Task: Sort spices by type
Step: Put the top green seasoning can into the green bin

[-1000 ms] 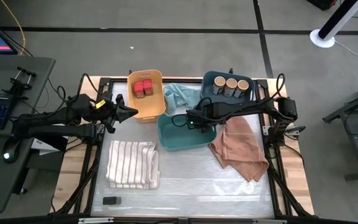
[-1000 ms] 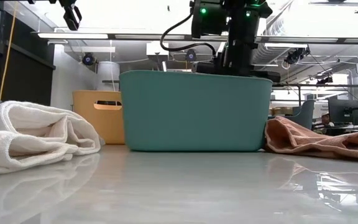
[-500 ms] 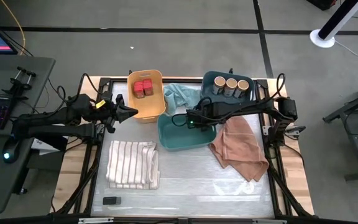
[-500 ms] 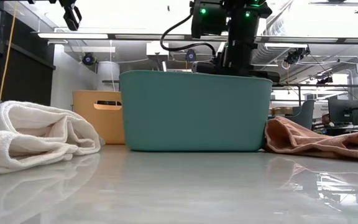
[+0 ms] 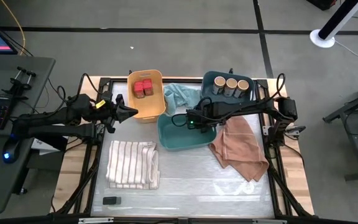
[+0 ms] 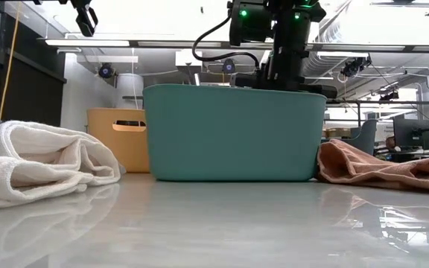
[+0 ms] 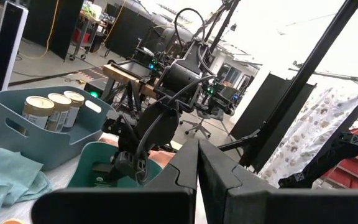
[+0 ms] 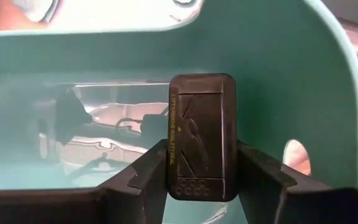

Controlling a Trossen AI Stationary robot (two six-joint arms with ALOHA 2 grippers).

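Black tin (image 8: 202,137) is sitting clamped in the right pincer (image 8: 201,171) inside the teal bin (image 8: 328,93) on the glossy desk (image 5: 191,180); the left pincer (image 7: 197,165), clenched, is hovering beside the yellow bin (image 5: 145,107).

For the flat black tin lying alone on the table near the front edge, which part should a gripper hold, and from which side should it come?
The black tin lies flat in the open, in front of the striped folded cloth. It is probably best taken from straight above, fingers across its two long edges, the narrower span. Its low profile leaves little to grip from the side.
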